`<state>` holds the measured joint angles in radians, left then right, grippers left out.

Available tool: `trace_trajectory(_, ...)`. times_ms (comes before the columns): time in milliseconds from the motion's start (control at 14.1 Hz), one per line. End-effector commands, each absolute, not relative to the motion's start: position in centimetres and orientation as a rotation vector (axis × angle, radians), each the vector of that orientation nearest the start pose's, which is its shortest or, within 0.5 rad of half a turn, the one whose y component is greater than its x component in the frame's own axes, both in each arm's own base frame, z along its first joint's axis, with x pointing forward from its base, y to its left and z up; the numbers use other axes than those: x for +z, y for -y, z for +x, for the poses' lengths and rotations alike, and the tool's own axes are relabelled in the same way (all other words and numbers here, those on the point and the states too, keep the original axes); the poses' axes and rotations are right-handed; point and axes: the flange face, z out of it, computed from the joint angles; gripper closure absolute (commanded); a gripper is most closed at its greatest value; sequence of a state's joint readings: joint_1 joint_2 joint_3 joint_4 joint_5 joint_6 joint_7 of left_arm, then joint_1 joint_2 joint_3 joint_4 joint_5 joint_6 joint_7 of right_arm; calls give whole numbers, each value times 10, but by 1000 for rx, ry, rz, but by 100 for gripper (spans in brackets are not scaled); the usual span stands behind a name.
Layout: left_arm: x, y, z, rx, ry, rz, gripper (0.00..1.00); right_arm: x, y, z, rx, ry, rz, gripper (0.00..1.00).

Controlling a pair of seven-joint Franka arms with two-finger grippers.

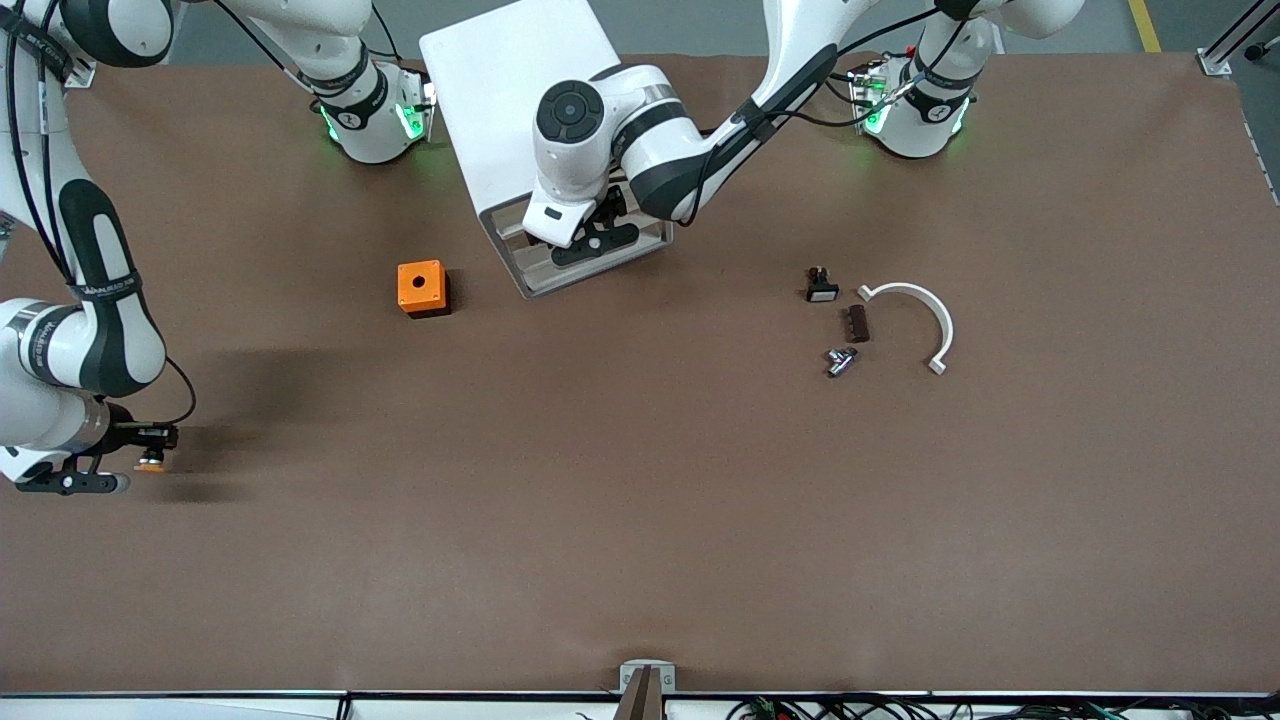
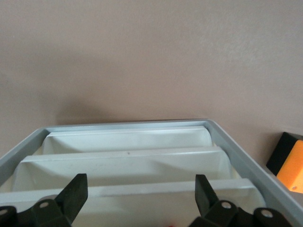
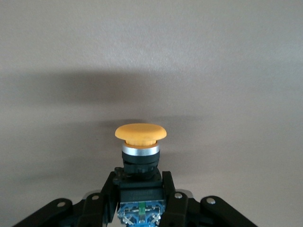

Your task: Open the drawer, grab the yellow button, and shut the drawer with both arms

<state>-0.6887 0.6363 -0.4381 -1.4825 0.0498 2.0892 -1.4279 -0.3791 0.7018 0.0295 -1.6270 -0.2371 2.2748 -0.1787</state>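
My right gripper [image 1: 140,452] is shut on the button [image 1: 151,464] and holds it low over the table near the right arm's end. In the right wrist view the button's round orange cap [image 3: 141,133] sticks out past the fingers [image 3: 107,195], which clamp its black-and-blue body. My left gripper [image 1: 597,240] is open at the front of the white drawer cabinet [image 1: 515,95]. In the left wrist view its fingers [image 2: 75,191] spread over the white drawer fronts [image 2: 128,161] inside the grey frame [image 2: 236,146]. No drawer is pulled out.
An orange cube with a black hole [image 1: 421,288] sits beside the cabinet toward the right arm's end and shows in the left wrist view [image 2: 291,165]. Toward the left arm's end lie a small black part with a white face [image 1: 821,287], a brown block [image 1: 857,322], a metal fitting [image 1: 840,360] and a white curved piece [image 1: 933,302].
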Motion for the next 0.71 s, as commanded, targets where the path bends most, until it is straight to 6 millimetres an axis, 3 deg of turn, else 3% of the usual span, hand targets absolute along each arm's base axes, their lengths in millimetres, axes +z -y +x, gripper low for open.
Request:
trace_trajectory(0, 346, 587, 399, 298, 545, -3203, 0, 192, 243, 636, 126, 2, -3274, 74)
trace_trajectory(283, 353, 518, 490, 241, 481, -3259, 0, 182, 242, 634, 104, 6, -3274, 67)
trace_trajectory(354, 360, 491, 517, 212, 479, -3275, 0, 181, 241, 634, 109, 4, -3273, 50)
trace_trajectory(425, 365, 472, 534, 193, 454, -3288, 0, 184, 240, 635, 106, -2, -3275, 18)
trace_trajectory(496, 365, 455, 547, 184, 421, -3292, 0, 187, 241, 636, 97, -8, -3277, 0)
trace_trajectory(638, 370, 422, 571, 158, 386, -3303, 0, 202, 238, 640, 66, -4, -3287, 0)
